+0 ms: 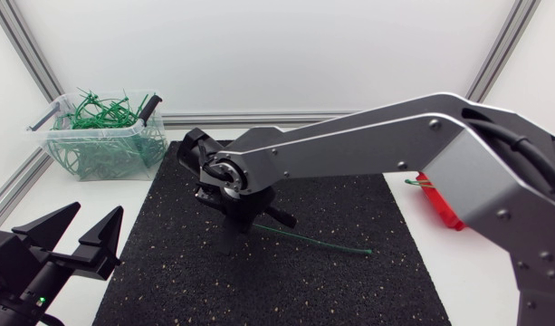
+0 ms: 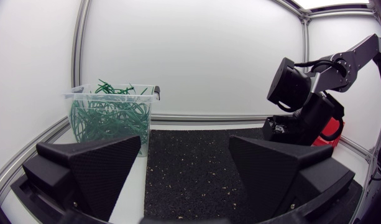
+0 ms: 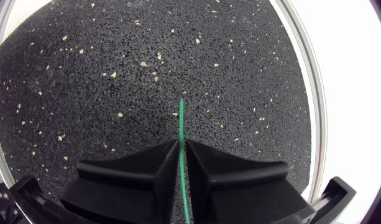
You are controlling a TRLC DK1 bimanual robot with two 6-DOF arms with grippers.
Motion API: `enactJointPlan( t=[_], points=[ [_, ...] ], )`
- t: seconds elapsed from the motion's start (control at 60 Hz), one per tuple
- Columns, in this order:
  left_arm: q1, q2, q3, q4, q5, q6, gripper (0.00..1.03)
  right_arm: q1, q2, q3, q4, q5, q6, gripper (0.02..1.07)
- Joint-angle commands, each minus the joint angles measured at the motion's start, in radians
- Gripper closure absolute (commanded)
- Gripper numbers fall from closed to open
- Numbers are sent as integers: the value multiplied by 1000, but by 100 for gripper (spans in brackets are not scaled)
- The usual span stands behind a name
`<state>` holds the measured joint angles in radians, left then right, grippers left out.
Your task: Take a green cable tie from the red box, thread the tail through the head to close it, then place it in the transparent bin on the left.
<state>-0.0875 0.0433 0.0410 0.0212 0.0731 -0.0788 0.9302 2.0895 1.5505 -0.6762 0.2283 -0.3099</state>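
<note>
A green cable tie (image 1: 318,242) lies along the black mat, its one end at my right gripper (image 1: 239,222), which points down at the mat's middle. In the right wrist view the tie (image 3: 181,121) runs between the two fingers and out ahead of them; the right gripper (image 3: 182,144) is shut on it. The red box (image 1: 440,206) is at the right, mostly hidden behind my right arm, with a green tie at its edge. The transparent bin (image 1: 105,138) at the back left holds several green ties. My left gripper (image 1: 78,237) stands open and empty at the front left.
The black mat (image 1: 259,281) covers the table's middle. From the left wrist view, the bin (image 2: 112,115) stands ahead and to one side of the left gripper (image 2: 187,168), and my right arm (image 2: 302,93) is ahead over the mat's far side, in front of the red box (image 2: 332,129).
</note>
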Motion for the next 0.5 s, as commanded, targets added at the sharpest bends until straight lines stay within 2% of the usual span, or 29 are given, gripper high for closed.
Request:
enactJointPlan(
  t=[0.0, 0.033, 0.167, 0.367, 0.483],
  points=[
    [-8, 10, -41, -21, -1, -12, 4, 21, 15, 17, 3, -7, 28, 63],
    [-9, 10, -41, -21, -2, -12, 4, 24, 6, 14, 3, -7, 28, 55],
    [-9, 10, -41, -21, -2, -12, 4, 27, -48, -6, -2, -14, 26, 41],
    [-11, 13, -41, -23, -2, -12, 4, -13, -186, -122, -5, -21, 8, 41],
    [-11, 15, -39, -24, -4, -12, 4, -79, -293, -245, 0, -63, -11, 42]
  ],
)
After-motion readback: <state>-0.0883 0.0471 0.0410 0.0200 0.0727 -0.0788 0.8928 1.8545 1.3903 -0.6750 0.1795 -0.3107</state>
